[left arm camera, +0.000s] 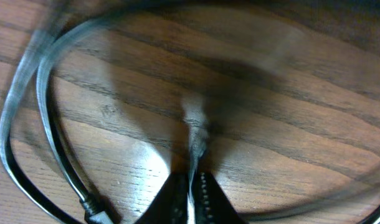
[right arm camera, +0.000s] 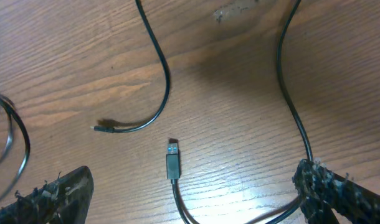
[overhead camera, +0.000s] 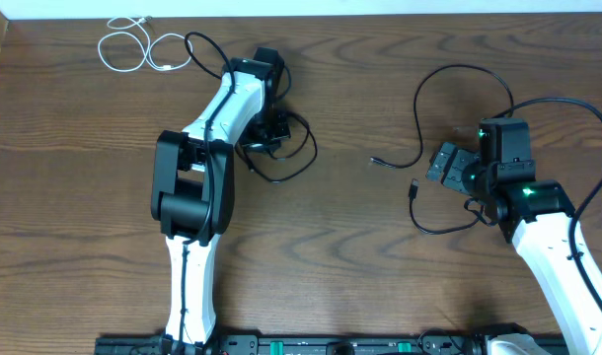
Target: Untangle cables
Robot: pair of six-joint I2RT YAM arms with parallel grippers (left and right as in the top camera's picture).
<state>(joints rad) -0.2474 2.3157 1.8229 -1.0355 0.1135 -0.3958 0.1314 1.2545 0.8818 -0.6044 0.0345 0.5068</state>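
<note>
1. The left gripper point(left arm camera: 191, 182) is pressed together at its tips, and a thin, blurred strand rising from between them is pinched just above the wooden surface point(overhead camera: 360, 256).
2. That strand appears to belong to the coiled black cable point(overhead camera: 312, 148), which lies in loose loops beside and partly under the left arm, left of the surface's centre.
3. In the left wrist view, a doubled loop of this cable is seen curving along the left side, ending in a connector at the bottom edge.
4. The white cable point(overhead camera: 148, 47) is coiled in small loops at the far left corner, close beside the left arm.
5. The right gripper point(right arm camera: 191, 177) is spread wide, with nothing held between its fingers.
6. The second black cable point(overhead camera: 416, 104) is laid in a wide arc on the right half of the surface, around the right gripper.
7. Its small plug point(right arm camera: 103, 127) rests on the wood ahead of the spread fingers, and a USB plug point(right arm camera: 172, 160) lies between them, untouched.
8. A further run of this cable passes against the right-hand finger point(right arm camera: 339, 193); whether it touches cannot be told.
</note>
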